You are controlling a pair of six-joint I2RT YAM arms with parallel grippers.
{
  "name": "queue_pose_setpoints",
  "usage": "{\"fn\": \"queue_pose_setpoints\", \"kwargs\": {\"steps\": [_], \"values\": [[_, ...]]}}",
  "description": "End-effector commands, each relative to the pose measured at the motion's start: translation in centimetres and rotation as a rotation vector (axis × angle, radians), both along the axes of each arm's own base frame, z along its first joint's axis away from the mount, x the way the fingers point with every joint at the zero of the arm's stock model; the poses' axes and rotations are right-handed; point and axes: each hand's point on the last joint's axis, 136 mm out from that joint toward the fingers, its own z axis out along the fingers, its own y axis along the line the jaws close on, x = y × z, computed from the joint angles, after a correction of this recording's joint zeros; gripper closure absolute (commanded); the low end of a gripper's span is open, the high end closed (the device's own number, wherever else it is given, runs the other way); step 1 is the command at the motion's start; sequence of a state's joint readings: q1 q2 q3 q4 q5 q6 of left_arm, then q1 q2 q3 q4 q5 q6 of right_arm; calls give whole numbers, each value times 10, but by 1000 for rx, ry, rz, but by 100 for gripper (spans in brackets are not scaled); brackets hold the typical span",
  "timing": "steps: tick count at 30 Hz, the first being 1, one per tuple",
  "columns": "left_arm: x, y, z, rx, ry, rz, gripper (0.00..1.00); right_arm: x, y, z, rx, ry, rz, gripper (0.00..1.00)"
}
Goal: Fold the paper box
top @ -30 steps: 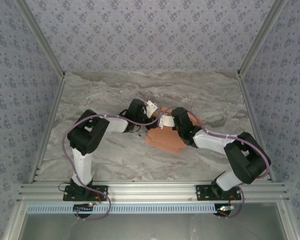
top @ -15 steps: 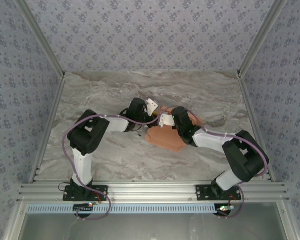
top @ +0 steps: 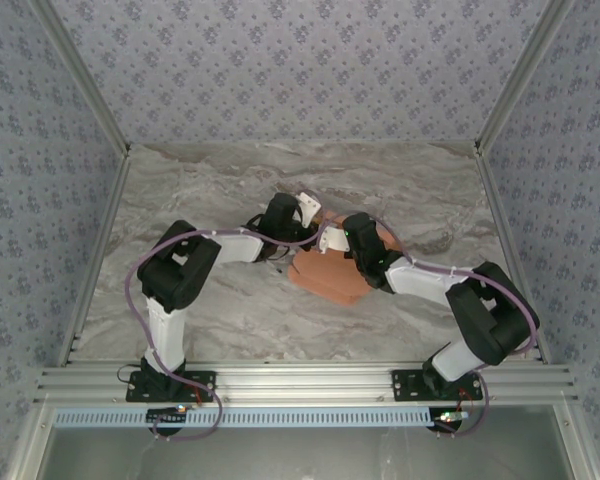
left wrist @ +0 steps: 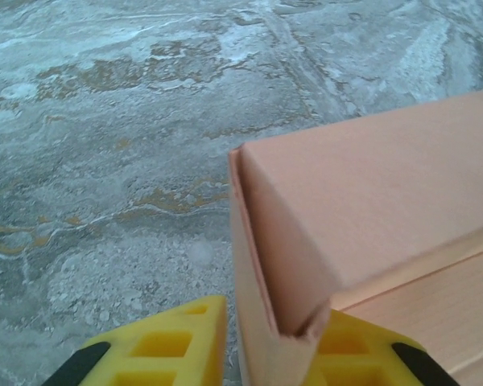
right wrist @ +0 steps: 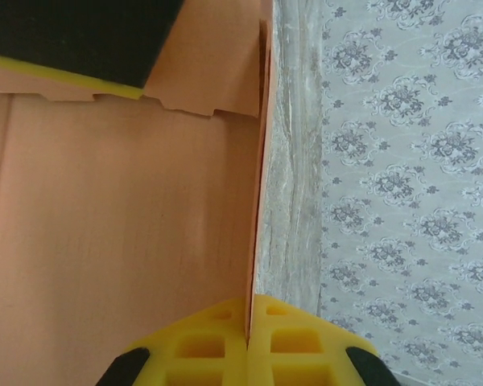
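The right gripper (right wrist: 248,310) is pinched fully closed on the thin edge of an upright panel of the paper box (top: 332,282). The card runs straight down between its yellow pads (right wrist: 201,346). The left gripper (left wrist: 272,322) straddles a folded corner of the box, with one yellow finger (left wrist: 177,346) on each side of the raised wall. Its jaws stand narrow, and a sliver of gap shows beside one finger; whether they press the card yet I cannot tell. The box, salmon-orange and partly raised, lies about midway on the marble table (top: 210,190). The left gripper is at the box's far left corner and the right gripper is just beside it.

The step in hand looks like creasing up a side wall at that corner. To do it well, the left jaws should close squarely on the fold line, not on the flap beyond it. The grip should be light enough not to crush the card. The right gripper should hold its panel steady so the box neither slides nor twists, and any pull should follow the crease.

The left arm (top: 180,275) reaches in from the box's left, elbow bent outward and wrist low. The right arm (top: 485,310) comes in from the box's right, its forearm crossing above the box's right side.
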State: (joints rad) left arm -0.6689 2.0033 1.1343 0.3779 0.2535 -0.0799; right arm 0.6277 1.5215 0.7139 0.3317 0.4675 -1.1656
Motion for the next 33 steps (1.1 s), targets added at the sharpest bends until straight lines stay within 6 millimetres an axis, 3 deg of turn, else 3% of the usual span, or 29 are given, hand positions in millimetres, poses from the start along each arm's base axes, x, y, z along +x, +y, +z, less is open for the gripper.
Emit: {"fn": "queue_pose_setpoints", "kwargs": {"steps": [1,11,22,33], "values": [[18,16,-7,61,1,142,81,-7,-2,5,-10,27,-14,97],[28,35,-6,98,2,360,94,-16,5,3,21,45,-33,97],[34,36,0,78,25,524,98,-19,13,-6,52,51,-54,97],[43,30,-6,-3,72,615,100,-23,19,-6,78,55,-51,98]]}}
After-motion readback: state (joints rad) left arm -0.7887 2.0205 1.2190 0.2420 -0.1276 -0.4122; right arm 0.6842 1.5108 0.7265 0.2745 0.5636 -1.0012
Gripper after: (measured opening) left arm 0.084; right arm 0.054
